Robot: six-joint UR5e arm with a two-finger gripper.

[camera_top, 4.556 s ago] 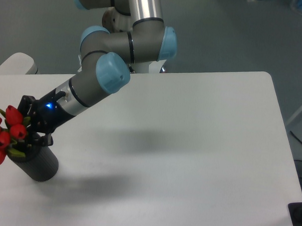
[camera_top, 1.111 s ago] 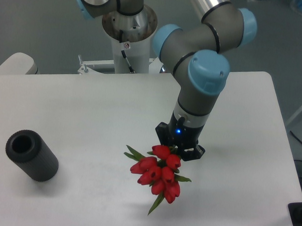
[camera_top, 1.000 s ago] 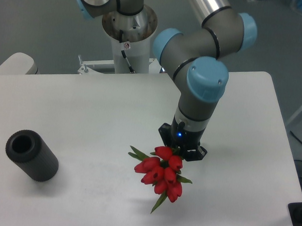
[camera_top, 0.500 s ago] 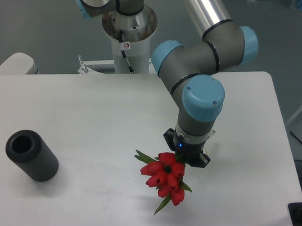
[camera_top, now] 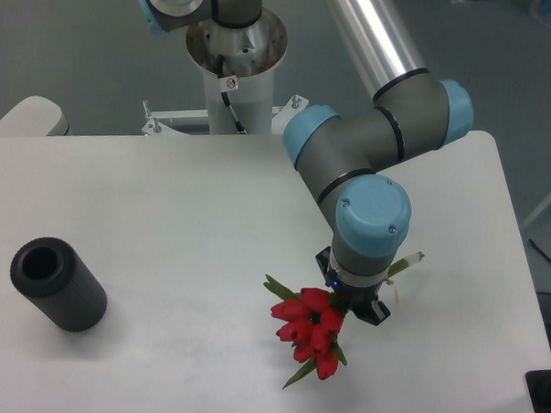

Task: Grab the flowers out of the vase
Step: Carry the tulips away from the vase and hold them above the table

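Observation:
The flowers (camera_top: 310, 330), a bunch of red tulip buds with thin green leaves, hang in the air over the right half of the white table (camera_top: 192, 221). Their pale stems (camera_top: 406, 263) poke out to the right behind the wrist. My gripper (camera_top: 352, 307) is shut on the stems just behind the buds, its fingers mostly hidden by the wrist and the blooms. The vase (camera_top: 57, 284), a dark grey cylinder with an empty round mouth, stands far to the left about midway between the table's front and back edges.
The arm's base column (camera_top: 234, 67) rises behind the table's back edge. A pale rounded object (camera_top: 28, 118) sits off the table's back left corner. A dark item (camera_top: 546, 392) shows at the lower right edge of the view.
The gripper has carried the flowers out of the vase and across to the right. In the last second it moved further right and toward the front, and the stems now show behind the wrist.

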